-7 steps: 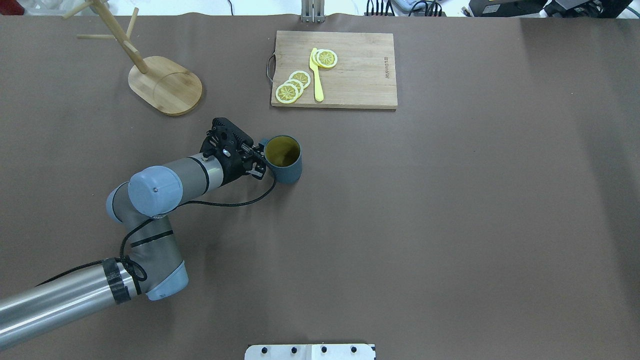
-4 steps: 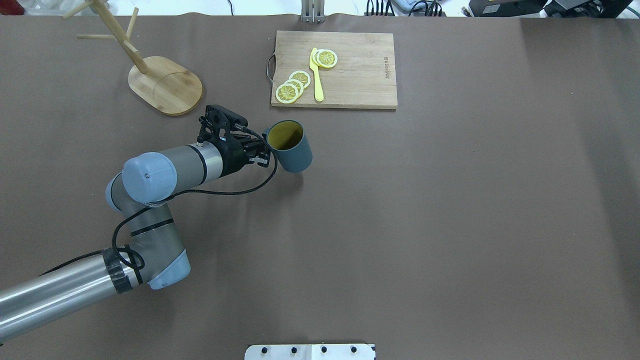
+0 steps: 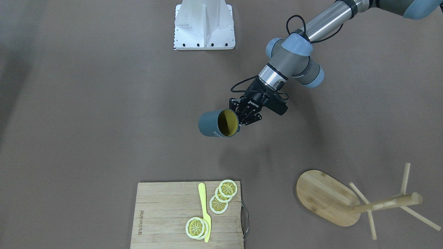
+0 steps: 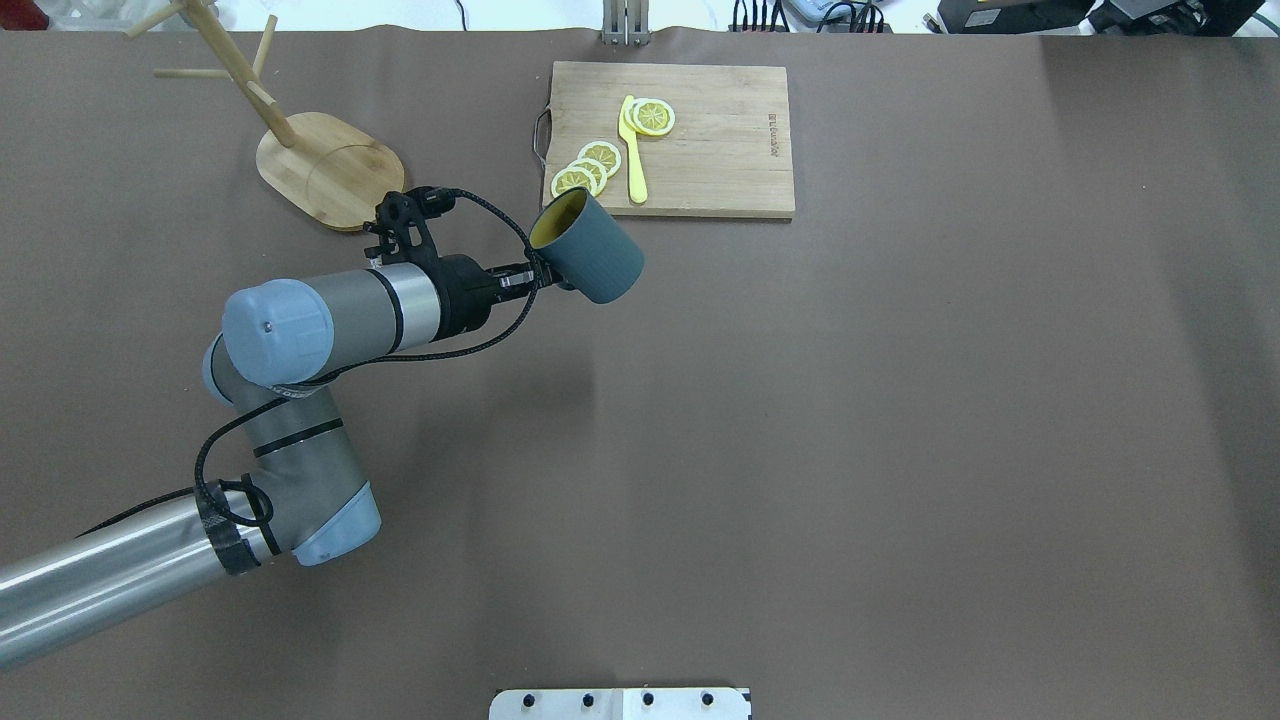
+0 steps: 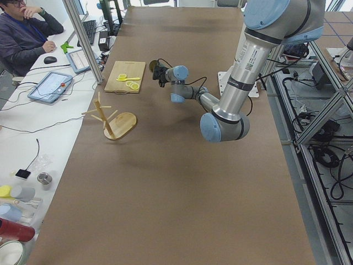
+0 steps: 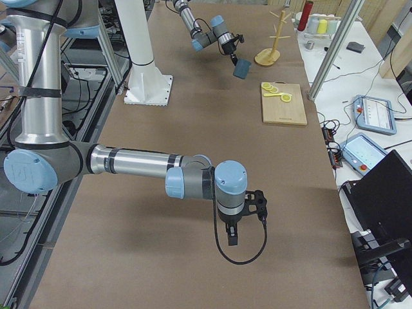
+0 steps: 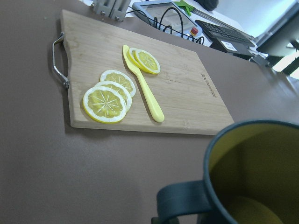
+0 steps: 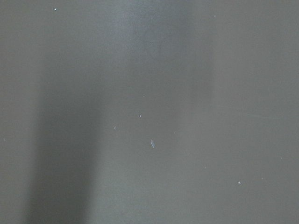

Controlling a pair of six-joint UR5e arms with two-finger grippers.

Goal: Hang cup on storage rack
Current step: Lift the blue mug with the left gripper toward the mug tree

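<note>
Risen off the table and tipped since a second ago, the mug (image 4: 595, 255) hangs clear. At far left the bamboo mug tree (image 4: 330, 170) stands well apart from it. The left gripper (image 4: 530, 276) is clamped on the handle (image 7: 182, 201). Best to swing left and keep the loop open toward a peg (image 4: 185, 73). How far the right gripper (image 6: 232, 241) is open I cannot tell.

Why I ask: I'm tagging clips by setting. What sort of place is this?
Probably a robotics lab, not a kitchen: two robot arms at a brown-covered table, a person sits at a side desk with control tablets, and the cutting board looks like a staged prop.
</note>
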